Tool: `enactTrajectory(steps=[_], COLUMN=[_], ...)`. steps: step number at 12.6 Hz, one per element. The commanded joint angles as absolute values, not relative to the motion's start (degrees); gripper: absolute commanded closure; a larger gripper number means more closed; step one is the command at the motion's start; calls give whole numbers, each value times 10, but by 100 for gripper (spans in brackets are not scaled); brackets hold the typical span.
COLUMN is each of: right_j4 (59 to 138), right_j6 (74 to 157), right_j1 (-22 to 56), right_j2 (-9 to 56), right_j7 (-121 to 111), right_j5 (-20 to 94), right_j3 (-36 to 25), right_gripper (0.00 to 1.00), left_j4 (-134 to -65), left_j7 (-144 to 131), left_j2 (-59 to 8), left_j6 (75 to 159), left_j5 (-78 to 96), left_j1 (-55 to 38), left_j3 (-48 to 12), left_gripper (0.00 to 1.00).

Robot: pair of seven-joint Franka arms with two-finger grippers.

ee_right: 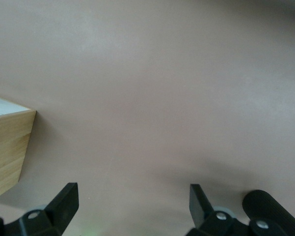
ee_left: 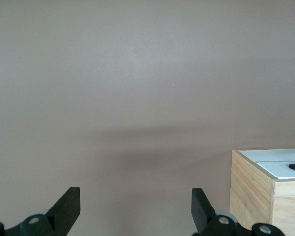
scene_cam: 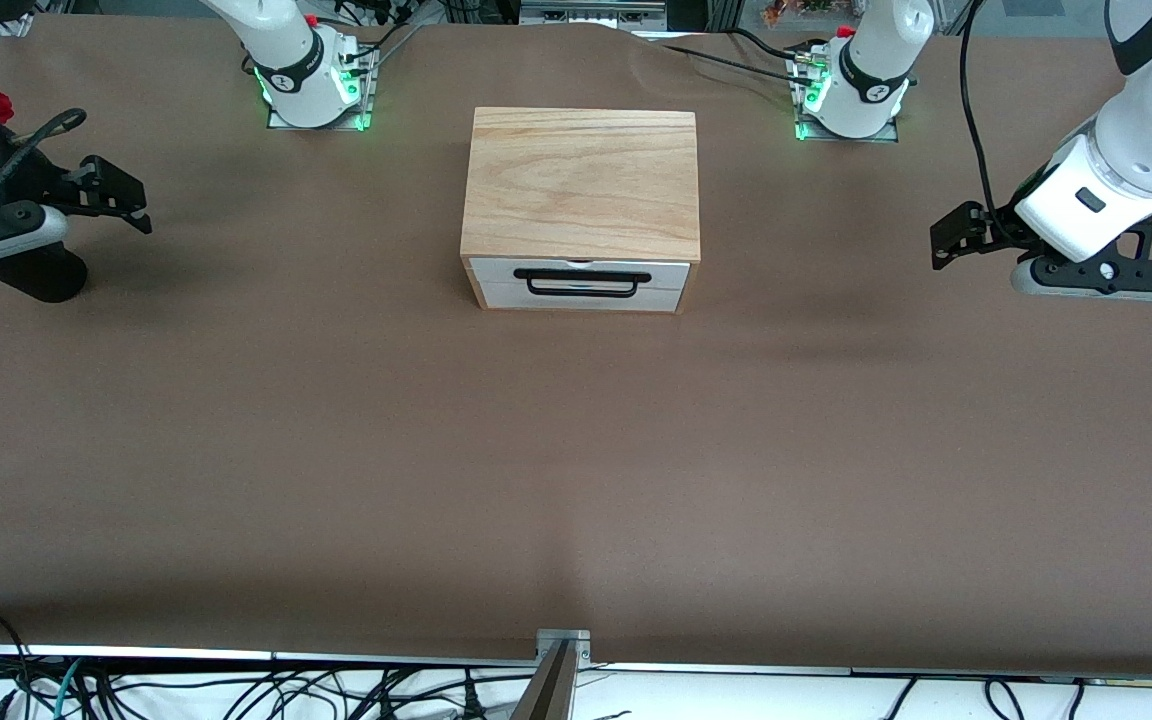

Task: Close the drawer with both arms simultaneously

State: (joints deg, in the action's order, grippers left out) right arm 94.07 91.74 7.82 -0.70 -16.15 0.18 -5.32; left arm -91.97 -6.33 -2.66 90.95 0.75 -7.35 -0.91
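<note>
A light-wood box stands mid-table between the two arm bases. The drawer has a white front and a long black bar handle, and its front sits flush with the box's face. My left gripper hovers over bare table toward the left arm's end, level with the box, open and empty. My right gripper hovers toward the right arm's end, also open and empty. The left wrist view shows open fingers and a box corner. The right wrist view shows the box's edge.
The brown table cover spreads wide around the box. The arm bases stand farther from the front camera than the box. Cables and a metal bracket lie along the nearest table edge.
</note>
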Motion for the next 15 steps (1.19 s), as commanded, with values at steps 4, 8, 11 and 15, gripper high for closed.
enactTrajectory(steps=[4,8,11,15], right_j4=[923,922,922,923], right_j6=[911,911,911,911], right_j1=[70,70,71,69], right_j2=[-3,-2,-3,-2], right_j7=[-164,-162,-163,-163], right_j5=[-28,-22,-21,-19], right_j3=[-42,-42,-41,-42], right_gripper=[0,0,0,0], left_j4=[-933,-930,-924,-923], left_j7=[-69,-65,-67,-65], left_j2=[-14,-15,-19,-20], left_j6=[918,913,899,897], left_j5=[15,15,15,15], left_j1=[-19,-19,-19,-14], left_j3=[-70,-71,-73,-72], left_gripper=[0,0,0,0])
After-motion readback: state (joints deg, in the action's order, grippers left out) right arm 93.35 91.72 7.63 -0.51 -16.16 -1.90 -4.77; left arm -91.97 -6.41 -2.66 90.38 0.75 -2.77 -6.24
